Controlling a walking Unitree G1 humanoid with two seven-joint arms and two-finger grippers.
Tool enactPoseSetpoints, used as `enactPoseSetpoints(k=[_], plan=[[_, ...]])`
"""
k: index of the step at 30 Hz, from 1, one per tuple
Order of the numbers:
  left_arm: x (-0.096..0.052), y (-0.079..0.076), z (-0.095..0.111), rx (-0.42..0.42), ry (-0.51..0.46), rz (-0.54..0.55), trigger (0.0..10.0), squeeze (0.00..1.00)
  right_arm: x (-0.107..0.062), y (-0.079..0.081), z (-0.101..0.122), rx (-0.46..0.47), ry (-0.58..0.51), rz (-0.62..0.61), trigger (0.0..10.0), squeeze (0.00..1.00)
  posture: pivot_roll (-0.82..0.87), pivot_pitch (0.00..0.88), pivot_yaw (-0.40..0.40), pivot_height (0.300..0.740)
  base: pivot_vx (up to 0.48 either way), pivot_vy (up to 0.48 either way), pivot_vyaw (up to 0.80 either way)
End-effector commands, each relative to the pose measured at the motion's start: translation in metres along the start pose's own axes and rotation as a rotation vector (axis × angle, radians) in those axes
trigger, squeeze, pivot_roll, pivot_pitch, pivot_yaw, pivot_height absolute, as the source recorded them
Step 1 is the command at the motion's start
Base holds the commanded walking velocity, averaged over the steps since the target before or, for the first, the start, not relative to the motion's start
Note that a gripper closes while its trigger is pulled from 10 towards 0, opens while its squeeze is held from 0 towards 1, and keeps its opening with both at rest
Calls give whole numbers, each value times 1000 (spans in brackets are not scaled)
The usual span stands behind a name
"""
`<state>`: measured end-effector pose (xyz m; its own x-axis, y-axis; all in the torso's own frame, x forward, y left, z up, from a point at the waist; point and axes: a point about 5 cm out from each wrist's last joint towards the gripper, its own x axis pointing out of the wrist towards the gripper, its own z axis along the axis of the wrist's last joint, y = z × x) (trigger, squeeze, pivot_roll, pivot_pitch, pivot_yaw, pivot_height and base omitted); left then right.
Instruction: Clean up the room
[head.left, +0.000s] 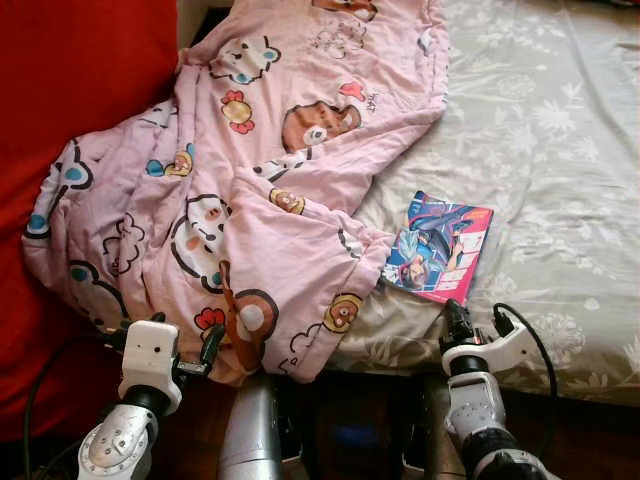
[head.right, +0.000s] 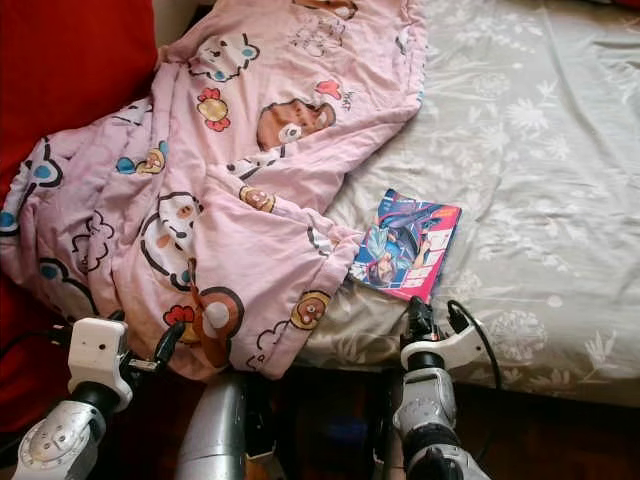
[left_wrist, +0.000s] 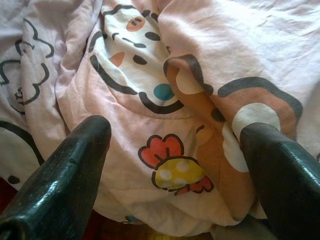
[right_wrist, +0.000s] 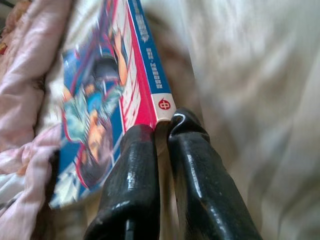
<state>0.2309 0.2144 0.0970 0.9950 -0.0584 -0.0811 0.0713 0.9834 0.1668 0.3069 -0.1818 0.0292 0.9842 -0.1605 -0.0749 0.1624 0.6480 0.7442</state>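
Observation:
A pink cartoon-print blanket (head.left: 250, 180) lies crumpled over the left half of the bed and hangs over its near edge. A colourful comic book (head.left: 438, 247) lies flat on the grey floral sheet (head.left: 560, 150), just right of the blanket's edge. My left gripper (head.left: 170, 335) is open at the blanket's hanging lower hem; in the left wrist view its fingers (left_wrist: 80, 150) stand wide either side of the blanket (left_wrist: 175, 100). My right gripper (right_wrist: 162, 127) is shut, its tips right at the near spine corner of the comic book (right_wrist: 100, 100), at the bed's front edge.
A large red cushioned surface (head.left: 80, 60) rises at the left beside the blanket. The bed's right side is bare sheet. Dark floor (head.left: 350, 430) runs below the bed's near edge, between my arms.

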Motion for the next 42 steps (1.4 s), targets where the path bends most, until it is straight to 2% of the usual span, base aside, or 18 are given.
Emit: enactPoseSetpoints(k=[1, 3, 5, 6, 7, 9, 12, 15, 20, 25, 30, 34, 37, 38, 42], plan=[[-3, 1, -8, 2, 29, 15, 10000, 0, -3, -1, 2, -33, -26, 3, 0, 0, 127, 219, 53, 591, 0, 0, 0], [0, 1, -11, -8, 30, 29, 10000, 0, -4, 7, 10, -93, -68, 66, 0, 0, 112, 207, 45, 591, 0, 0, 0], [3, 0, -15, -24, 32, 42, 10000, 0, -6, 10, 12, -191, -59, 99, 0, 0, 90, 175, 27, 591, 0, 0, 0], [7, -3, -16, -36, 27, 48, 10000, 0, -9, 12, 12, -247, -56, 128, 4510, 0, 83, 162, 18, 591, 0, 0, 0], [9, -5, -16, -40, 23, 49, 10000, 0, -11, 12, 13, -280, -55, 136, 10000, 0, 77, 157, 13, 591, 0, 0, 0], [13, -8, -16, -52, 13, 48, 10000, 0, -16, 12, 14, -333, -59, 142, 10000, 0, 63, 149, 4, 591, 0, 0, 0], [16, -13, -18, -64, 11, 50, 10000, 0, -19, 12, 18, -365, -73, 140, 10000, 0, 41, 136, -8, 591, 0, 0, 0], [20, -21, -21, -81, 8, 43, 10000, 0, -22, 17, 27, -418, -90, 145, 10000, 0, 24, 119, -21, 591, 0, 0, 0], [22, -23, -23, -87, -2, 50, 10000, 0, -26, 22, 32, -418, -96, 131, 10000, 0, 25, 110, -33, 591, 0, 0, 0], [21, -20, -24, -88, -4, 62, 10000, 0, -34, 17, 29, -417, -68, 86, 10000, 0, 22, 115, -37, 591, 0, 0, 0], [21, -20, -27, -87, -4, 68, 10000, 0, -43, 2, 15, -399, 40, 21, 10000, 0, 17, 129, -39, 591, 0, 0, 0], [20, -20, -28, -83, -4, 66, 10000, 0, -49, -21, 2, -301, 133, -103, 10000, 0, 20, 132, -36, 591, 0, 0, 0], [20, -18, -28, -75, -4, 65, 10000, 0, -55, -38, -3, -203, 157, -197, 10000, 0, 26, 137, -31, 591, 0, 0, 0], [19, -17, -28, -70, -4, 64, 10000, 0, -59, -48, -5, -178, 174, -241, 10000, 0, 25, 139, -28, 591, 0, 0, 0], [19, -17, -29, -65, -2, 62, 10000, 0, -67, -69, -7, -189, 192, -339, 10000, 0, 27, 139, -25, 591, 0, 0, 0]])
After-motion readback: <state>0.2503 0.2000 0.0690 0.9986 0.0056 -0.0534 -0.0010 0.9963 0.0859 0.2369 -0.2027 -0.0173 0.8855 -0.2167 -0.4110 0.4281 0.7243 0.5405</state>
